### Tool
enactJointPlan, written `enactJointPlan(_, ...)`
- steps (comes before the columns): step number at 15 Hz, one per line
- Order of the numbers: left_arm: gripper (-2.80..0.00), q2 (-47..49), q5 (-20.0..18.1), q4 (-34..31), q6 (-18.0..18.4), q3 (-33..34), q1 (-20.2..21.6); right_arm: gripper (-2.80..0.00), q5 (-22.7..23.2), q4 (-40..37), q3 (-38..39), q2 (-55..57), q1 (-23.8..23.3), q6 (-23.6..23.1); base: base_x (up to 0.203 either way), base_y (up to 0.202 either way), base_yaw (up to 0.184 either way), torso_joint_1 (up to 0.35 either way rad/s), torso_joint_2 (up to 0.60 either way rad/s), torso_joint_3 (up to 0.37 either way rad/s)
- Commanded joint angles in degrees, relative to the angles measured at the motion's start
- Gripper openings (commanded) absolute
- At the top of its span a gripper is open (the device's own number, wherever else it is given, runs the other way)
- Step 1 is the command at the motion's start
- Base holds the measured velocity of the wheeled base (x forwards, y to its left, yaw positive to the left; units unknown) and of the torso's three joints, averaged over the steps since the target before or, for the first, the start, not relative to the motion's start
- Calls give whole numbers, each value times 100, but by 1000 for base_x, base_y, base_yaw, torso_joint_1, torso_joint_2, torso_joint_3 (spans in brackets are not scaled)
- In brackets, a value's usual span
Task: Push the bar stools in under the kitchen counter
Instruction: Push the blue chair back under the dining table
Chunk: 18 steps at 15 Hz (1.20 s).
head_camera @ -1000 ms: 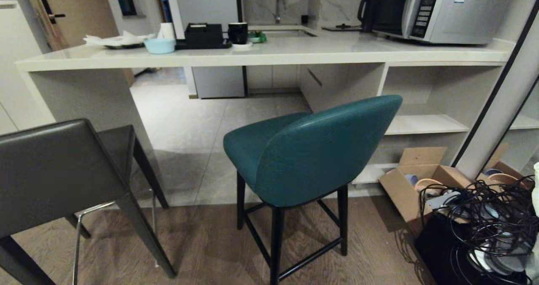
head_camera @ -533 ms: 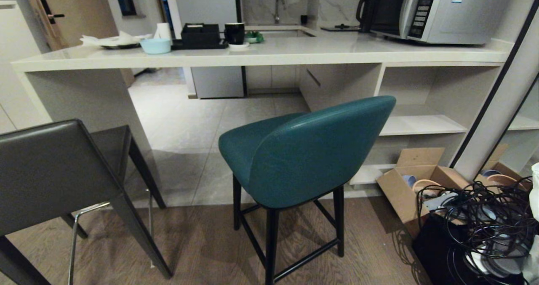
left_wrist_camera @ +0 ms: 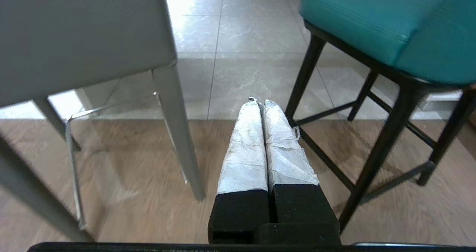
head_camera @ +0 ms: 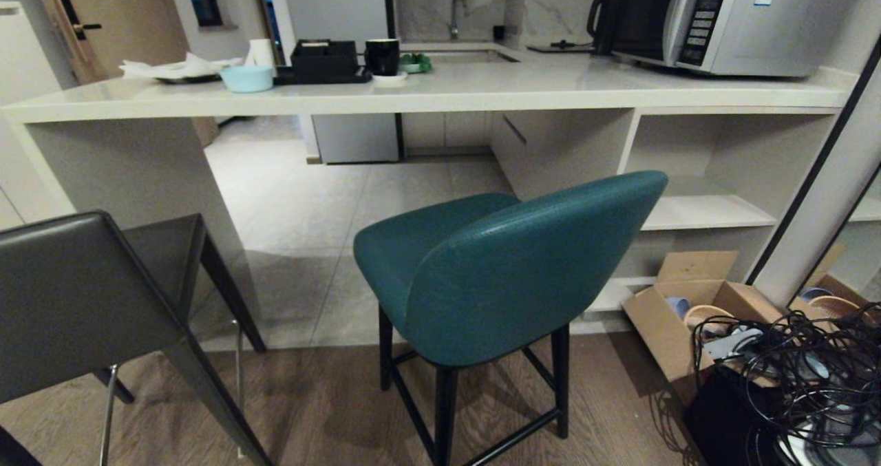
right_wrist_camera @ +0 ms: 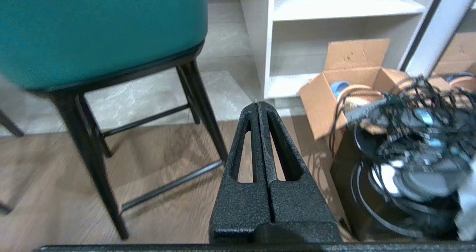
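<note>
The teal bar stool (head_camera: 509,273) stands in front of the kitchen counter (head_camera: 427,94), its curved back toward me, outside the opening under the slab. The boxy dark grey stool (head_camera: 82,301) stands at the lower left, beside the counter's end panel. Neither arm shows in the head view. My left gripper (left_wrist_camera: 260,102) is shut and empty, low over the floor between the grey stool's leg (left_wrist_camera: 178,133) and the teal stool's black legs (left_wrist_camera: 305,77). My right gripper (right_wrist_camera: 258,105) is shut and empty, to the right of the teal stool (right_wrist_camera: 100,28).
An open cardboard box (head_camera: 688,308) and a black bin with tangled cables (head_camera: 798,383) crowd the floor at the right, below the white shelf cubbies (head_camera: 709,211). A microwave (head_camera: 723,18), a kettle, a mug, a tray and a bowl (head_camera: 246,78) sit on the counter.
The whole head view has shifted: the stools and counter now sit lower and look slightly larger, so the camera has moved closer. The stools keep their places relative to the counter.
</note>
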<state>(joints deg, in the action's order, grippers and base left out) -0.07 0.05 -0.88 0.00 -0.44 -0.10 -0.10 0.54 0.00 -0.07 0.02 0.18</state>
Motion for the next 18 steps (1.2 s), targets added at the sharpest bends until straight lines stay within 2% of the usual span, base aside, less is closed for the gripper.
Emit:
enactJointPlan(1, -280, 7, 4, 0, 0, 0, 1, -280, 1, -1, 0, 7, 6, -1, 190, 0, 2, 2, 2, 1)
enactJointPlan(3, -280, 7, 4, 0, -9, 0, 1, -280, 1, -1, 0, 7, 5, -1, 142, 0, 3, 2, 3, 1)
enactJointPlan(11, -280, 7, -5, 0, 0, 0, 10, -280, 19, 8, 0, -1, 6, -106, 0, 0, 0, 0, 0, 0)
enactJointPlan(15, -280, 0, -72, 6, 229, -9, 10, -280, 23, -23, 0, -1, 5, -166, 0, 0, 0, 0, 0, 0)
enactJointPlan(18, -280, 185, -265, 59, 201, -410, 13, -280, 90, -8, -308, 96, 4, -310, 0, 0, 0, 0, 0, 0)
